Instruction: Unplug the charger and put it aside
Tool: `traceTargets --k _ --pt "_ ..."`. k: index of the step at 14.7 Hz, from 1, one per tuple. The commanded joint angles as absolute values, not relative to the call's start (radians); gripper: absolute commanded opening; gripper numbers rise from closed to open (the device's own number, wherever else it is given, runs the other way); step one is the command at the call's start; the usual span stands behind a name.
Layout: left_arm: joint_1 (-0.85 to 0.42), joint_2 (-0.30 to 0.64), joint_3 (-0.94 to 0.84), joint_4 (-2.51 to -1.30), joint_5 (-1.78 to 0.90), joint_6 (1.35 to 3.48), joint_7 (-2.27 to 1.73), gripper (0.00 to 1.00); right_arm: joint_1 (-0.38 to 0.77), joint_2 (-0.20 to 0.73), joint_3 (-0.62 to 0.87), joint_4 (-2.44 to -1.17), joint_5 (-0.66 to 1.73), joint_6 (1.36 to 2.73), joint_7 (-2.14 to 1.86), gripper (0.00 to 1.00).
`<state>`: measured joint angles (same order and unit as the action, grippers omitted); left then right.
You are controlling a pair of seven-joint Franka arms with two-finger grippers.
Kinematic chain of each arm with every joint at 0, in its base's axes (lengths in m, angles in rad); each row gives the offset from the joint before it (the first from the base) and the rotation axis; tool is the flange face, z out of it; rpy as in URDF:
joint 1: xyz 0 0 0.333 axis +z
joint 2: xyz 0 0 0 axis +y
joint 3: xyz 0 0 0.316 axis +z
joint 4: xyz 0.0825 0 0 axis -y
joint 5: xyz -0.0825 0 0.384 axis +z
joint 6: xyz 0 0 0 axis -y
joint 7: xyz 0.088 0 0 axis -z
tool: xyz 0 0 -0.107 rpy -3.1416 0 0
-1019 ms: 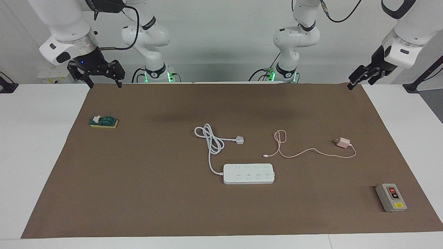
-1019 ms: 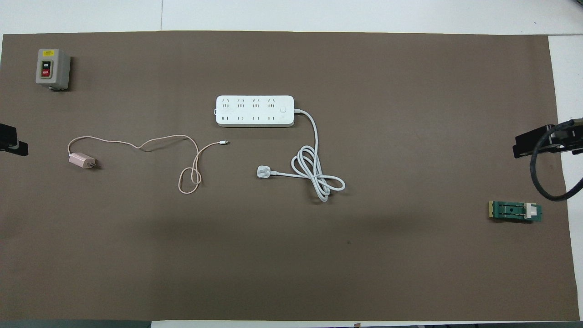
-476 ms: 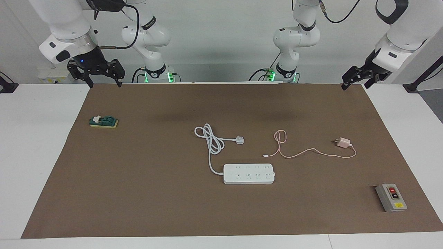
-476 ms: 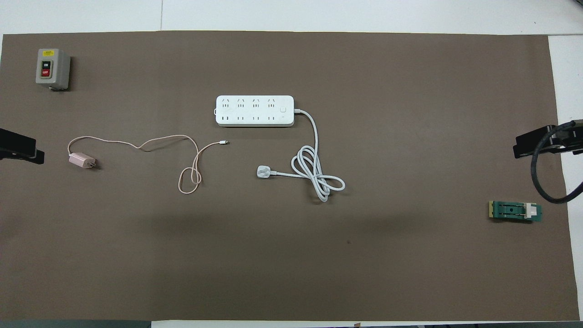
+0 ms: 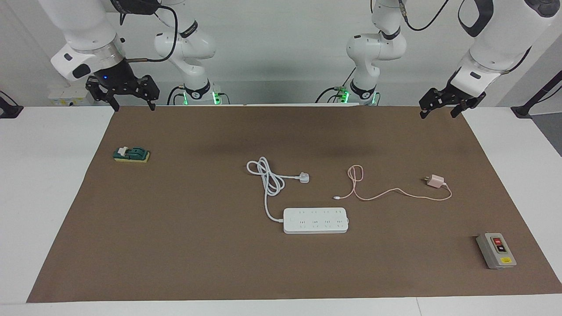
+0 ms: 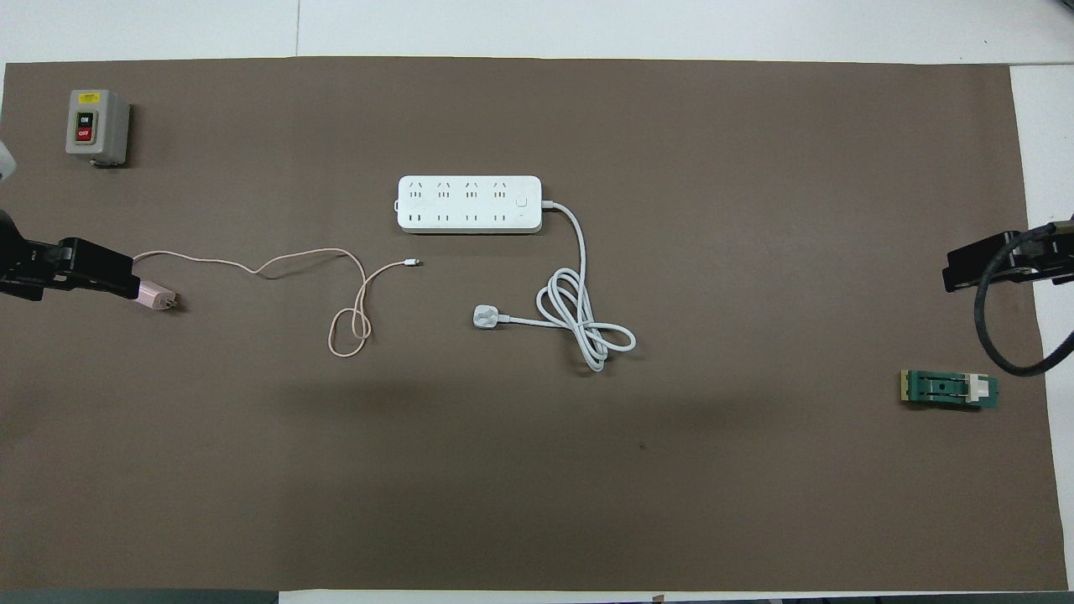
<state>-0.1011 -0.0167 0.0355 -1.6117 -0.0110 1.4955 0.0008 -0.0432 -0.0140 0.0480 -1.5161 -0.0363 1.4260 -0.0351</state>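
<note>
The pale pink charger (image 5: 437,181) lies loose on the brown mat toward the left arm's end, prongs showing. It is not plugged into the white power strip (image 5: 315,220). Its thin pink cable (image 5: 395,191) trails toward the strip. My left gripper (image 5: 439,113) is open and empty, up in the air over the mat at the left arm's end. In the overhead view my left gripper (image 6: 117,277) partly covers the charger (image 6: 158,297). My right gripper (image 5: 131,105) is open and empty and waits over the mat at the right arm's end; it also shows in the overhead view (image 6: 965,268).
The strip's thick white cord and white plug (image 5: 304,177) lie nearer to the robots than the strip. A grey switch box (image 5: 496,250) stands at the left arm's end, farther from the robots. A green knife switch (image 5: 131,154) lies at the right arm's end.
My left gripper has swung in from the table's end toward the middle and now stands over the charger in the overhead view. The right gripper has barely moved. The charger lies still.
</note>
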Motion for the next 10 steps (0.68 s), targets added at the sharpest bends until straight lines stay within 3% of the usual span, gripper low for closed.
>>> traceTargets --k 1,10 --pt "-0.11 -0.044 0.046 -1.647 0.009 1.529 0.009 1.0 -0.058 -0.037 0.058 -1.546 -0.041 1.447 -0.052 1.0" --pt "-0.109 -0.044 0.046 -1.647 0.008 1.528 0.005 1.0 -0.049 -0.04 0.058 -1.552 -0.04 1.445 -0.046 1.0"
